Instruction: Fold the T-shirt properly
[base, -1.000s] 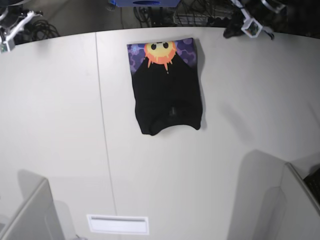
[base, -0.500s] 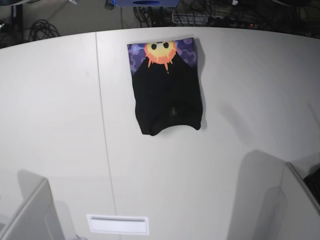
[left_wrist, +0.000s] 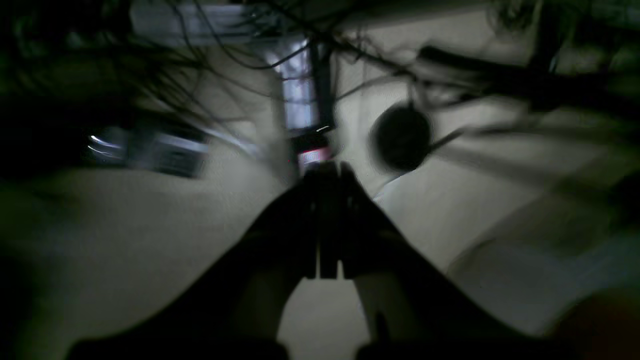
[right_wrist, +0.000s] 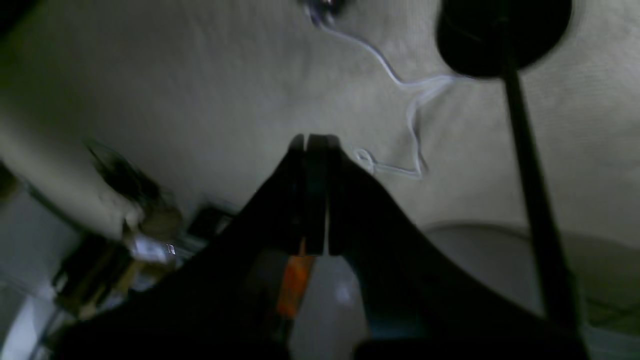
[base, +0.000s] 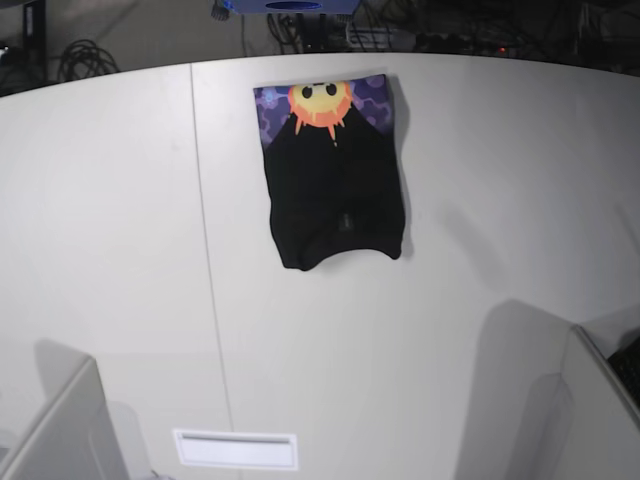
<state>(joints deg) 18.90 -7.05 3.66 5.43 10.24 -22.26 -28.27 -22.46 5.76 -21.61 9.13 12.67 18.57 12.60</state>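
White and broad, the table fills the base view, with a thin seam running down its left part and tangled cables on the floor beyond its far edge. Folded into a compact packet, the T-shirt lies flat near the far edge, a little right of the seam. Most of the packet shows plain black cloth; along its far end a strip of the print is exposed, an orange-yellow sun face on purple. Its near end curves inward and is slightly uneven. Neither arm appears in the base view, and nothing touches the shirt.

Both wrist views are dim and blurred. The left claw is clenched, its two dark fingers pressed together with nothing between them, pointing at a pale surface with cables and a dark round shape. The right claw is likewise clenched on nothing, aimed at a pale surface crossed by a thin white cord.
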